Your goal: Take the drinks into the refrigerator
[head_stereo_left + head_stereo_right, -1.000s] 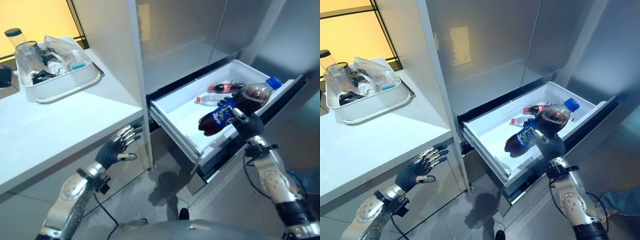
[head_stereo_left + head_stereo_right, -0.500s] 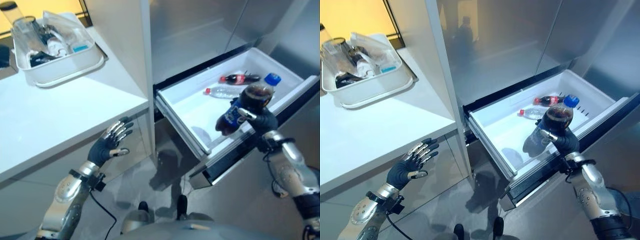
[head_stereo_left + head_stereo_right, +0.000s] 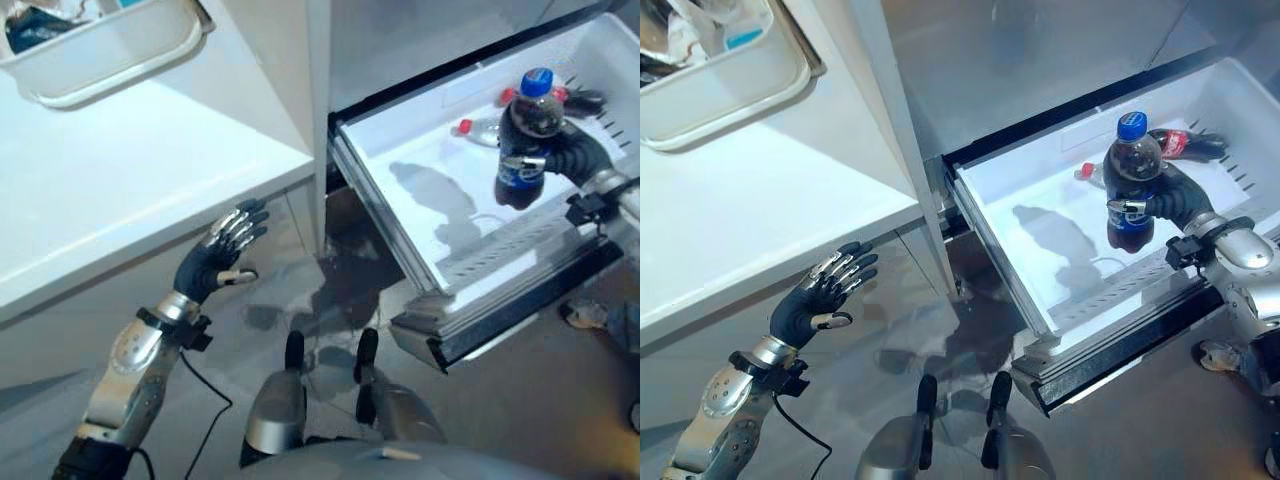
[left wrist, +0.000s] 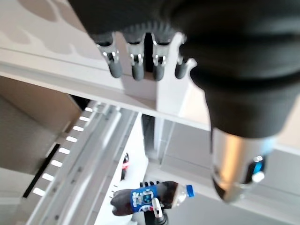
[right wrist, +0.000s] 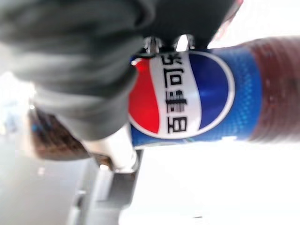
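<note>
**Open drawer and tabletop**

The white refrigerator drawer [image 3: 1040, 290] stands pulled out. On its floor, at the far side, lie a clear bottle with a red cap [image 3: 478, 130] and a dark cola bottle [image 3: 1185, 143], side by side. Left of it, the white tabletop [image 3: 110, 195] carries a white tray [image 3: 120, 55] near its back edge.

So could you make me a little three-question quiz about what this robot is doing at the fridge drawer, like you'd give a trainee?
1. True or false: the right hand holds the blue-capped cola bottle upright over the open drawer.
2. Multiple choice: the left hand is (A) curled round a bottle, (B) open and holding nothing, below the white counter, (C) pushing the drawer.
3. Fill in: besides the held bottle, the drawer holds a clear bottle and a dark bottle, both with ___ caps.

Key: 1 true; 2 B; 3 red.
</note>
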Controlling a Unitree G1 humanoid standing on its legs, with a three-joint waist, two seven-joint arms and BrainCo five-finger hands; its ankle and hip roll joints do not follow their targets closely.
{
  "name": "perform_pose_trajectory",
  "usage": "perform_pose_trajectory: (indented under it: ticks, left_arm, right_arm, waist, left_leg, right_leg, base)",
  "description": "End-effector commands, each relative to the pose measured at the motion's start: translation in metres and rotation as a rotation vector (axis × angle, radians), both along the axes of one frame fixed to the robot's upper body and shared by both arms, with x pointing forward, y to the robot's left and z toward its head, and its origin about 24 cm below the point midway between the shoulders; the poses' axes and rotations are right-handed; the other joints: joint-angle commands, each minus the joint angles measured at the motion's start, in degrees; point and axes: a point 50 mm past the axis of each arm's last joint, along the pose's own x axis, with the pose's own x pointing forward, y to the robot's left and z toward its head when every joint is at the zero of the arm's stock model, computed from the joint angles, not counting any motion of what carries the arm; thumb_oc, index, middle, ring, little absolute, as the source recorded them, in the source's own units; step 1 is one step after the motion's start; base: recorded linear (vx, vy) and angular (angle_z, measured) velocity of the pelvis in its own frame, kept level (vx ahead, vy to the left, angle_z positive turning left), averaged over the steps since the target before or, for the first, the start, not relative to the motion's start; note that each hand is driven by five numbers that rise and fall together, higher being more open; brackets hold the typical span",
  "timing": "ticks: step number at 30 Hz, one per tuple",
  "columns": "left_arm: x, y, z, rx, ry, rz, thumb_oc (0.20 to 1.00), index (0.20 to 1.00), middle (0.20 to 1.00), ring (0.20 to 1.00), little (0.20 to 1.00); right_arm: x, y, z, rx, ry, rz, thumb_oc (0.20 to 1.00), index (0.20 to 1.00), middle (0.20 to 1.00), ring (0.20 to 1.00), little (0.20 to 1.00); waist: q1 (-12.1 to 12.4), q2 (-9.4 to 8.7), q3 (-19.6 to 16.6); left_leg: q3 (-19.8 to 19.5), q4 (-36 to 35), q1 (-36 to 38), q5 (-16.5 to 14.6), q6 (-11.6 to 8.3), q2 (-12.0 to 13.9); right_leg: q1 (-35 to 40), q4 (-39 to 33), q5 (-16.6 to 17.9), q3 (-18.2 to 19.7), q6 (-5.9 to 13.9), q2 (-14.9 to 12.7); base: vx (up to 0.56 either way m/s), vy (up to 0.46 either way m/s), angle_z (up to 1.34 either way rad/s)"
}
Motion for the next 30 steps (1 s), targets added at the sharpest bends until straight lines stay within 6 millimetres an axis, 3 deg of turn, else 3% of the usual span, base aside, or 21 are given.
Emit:
perform_pose_trajectory:
  ticks: [1, 8, 13, 18, 25, 30]
  left_arm:
    - [-0.005, -0.002, 0.023, -0.023, -0.120, -0.029, 1.000, 1.000, 1.000, 1.000, 1.000]
    - [-0.003, -0.001, 0.031, -0.005, -0.155, -0.016, 1.000, 1.000, 1.000, 1.000, 1.000]
    - [-0.002, -0.002, 0.036, 0.015, -0.182, 0.005, 1.000, 1.000, 1.000, 1.000, 1.000]
    - [0.001, -0.003, 0.038, 0.005, -0.194, 0.022, 1.000, 1.000, 1.000, 1.000, 1.000]
    - [0.004, -0.006, 0.038, -0.039, -0.195, 0.068, 1.000, 1.000, 1.000, 1.000, 1.000]
    - [0.003, -0.005, 0.037, -0.055, -0.194, 0.099, 1.000, 1.000, 1.000, 1.000, 1.000]
  right_arm:
    - [-0.002, 0.007, 0.086, -0.182, -0.249, 0.013, 0.200, 0.200, 0.200, 0.200, 0.200]
    - [0.012, 0.000, 0.082, -0.350, -0.124, -0.061, 0.200, 0.200, 0.200, 0.200, 0.200]
    - [0.024, 0.018, 0.070, -0.451, -0.067, -0.020, 0.200, 0.200, 0.200, 0.200, 0.200]
    - [0.033, 0.031, 0.056, -0.424, -0.065, 0.004, 0.200, 0.200, 0.200, 0.200, 0.200]
    - [0.061, 0.056, 0.024, -0.424, -0.025, -0.040, 0.200, 0.200, 0.200, 0.200, 0.200]
    - [0.073, 0.063, 0.016, -0.486, 0.010, -0.080, 0.200, 0.200, 0.200, 0.200, 0.200]
  waist:
    - [1.02, -1.55, -2.06]
    - [1.25, -1.39, 1.26]
    - [1.01, -1.29, 4.16]
    - [1.19, -1.24, 4.39]
    - [1.39, -0.91, 4.40]
    - [1.32, -0.91, 4.40]
  left_leg:
    - [-2.34, 2.41, -2.16, -0.47, 0.00, -0.14]
    - [-2.29, 3.24, -4.44, 0.10, -0.21, -0.17]
    - [-2.28, 3.78, -5.72, 0.45, -0.21, -0.12]
    - [-2.20, 3.82, -6.99, 0.54, -0.20, -0.12]
    - [-1.74, 3.55, -8.84, 0.46, 0.07, -0.08]
    - [-1.52, 3.42, -10.26, 0.67, 0.14, -0.02]
  right_leg:
    - [-4.45, 12.92, -5.02, -0.76, 5.22, -2.54]
    - [-6.37, 13.28, -4.41, -0.57, 5.08, -2.70]
    - [-7.67, 13.44, -3.89, -0.34, 4.93, -2.49]
    - [-8.83, 13.33, -3.58, -0.18, 4.89, -2.36]
    - [-10.83, 12.82, -3.06, 0.52, 4.78, -2.08]
    - [-12.36, 12.60, -2.69, 0.71, 4.69, -1.84]
  base:
    - [-0.07, -0.003, 0.04]
    - [-0.06, -0.013, 0.01]
    - [-0.06, -0.011, 0.01]
    - [-0.01, -0.004, 0.00]
    - [-0.01, -0.001, -0.03]
    - [-0.01, -0.001, -0.01]
